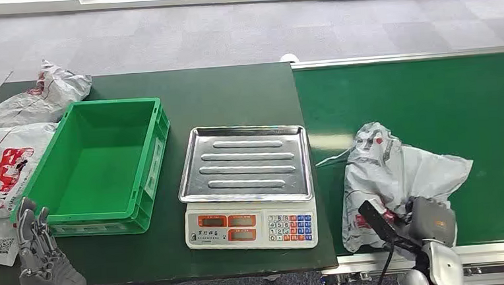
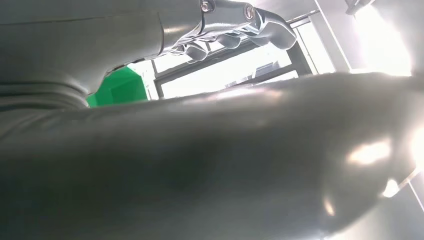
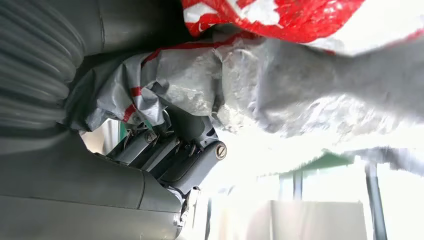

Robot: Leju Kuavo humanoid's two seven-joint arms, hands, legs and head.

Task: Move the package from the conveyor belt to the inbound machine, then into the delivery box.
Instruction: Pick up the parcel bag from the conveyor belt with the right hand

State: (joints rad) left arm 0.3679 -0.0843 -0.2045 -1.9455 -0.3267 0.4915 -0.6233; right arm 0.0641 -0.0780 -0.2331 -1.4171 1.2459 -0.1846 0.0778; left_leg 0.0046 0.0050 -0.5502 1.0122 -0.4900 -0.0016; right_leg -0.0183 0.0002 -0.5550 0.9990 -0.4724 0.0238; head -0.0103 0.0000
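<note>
A crumpled grey and white package (image 1: 390,174) with red print lies on the green conveyor belt (image 1: 431,92), near its front edge. My right hand (image 1: 431,223) is at the package's near side. In the right wrist view its dark fingers (image 3: 170,150) are curled into the folds of the package (image 3: 280,85), gripping the plastic. The scale (image 1: 247,162), a silver tray over a keypad, stands bare between belt and crate. The green crate (image 1: 111,103) holds nothing. My left hand (image 1: 38,251) is raised at the table's front left corner beside the crate (image 2: 117,87), fingers (image 2: 235,25) apart, holding nothing.
Two more mail bags lie at the left of the dark green table (image 1: 233,91): one (image 1: 41,96) behind the crate, one (image 1: 6,164) to its left, close to my left hand. Grey carpet lies beyond the table and belt.
</note>
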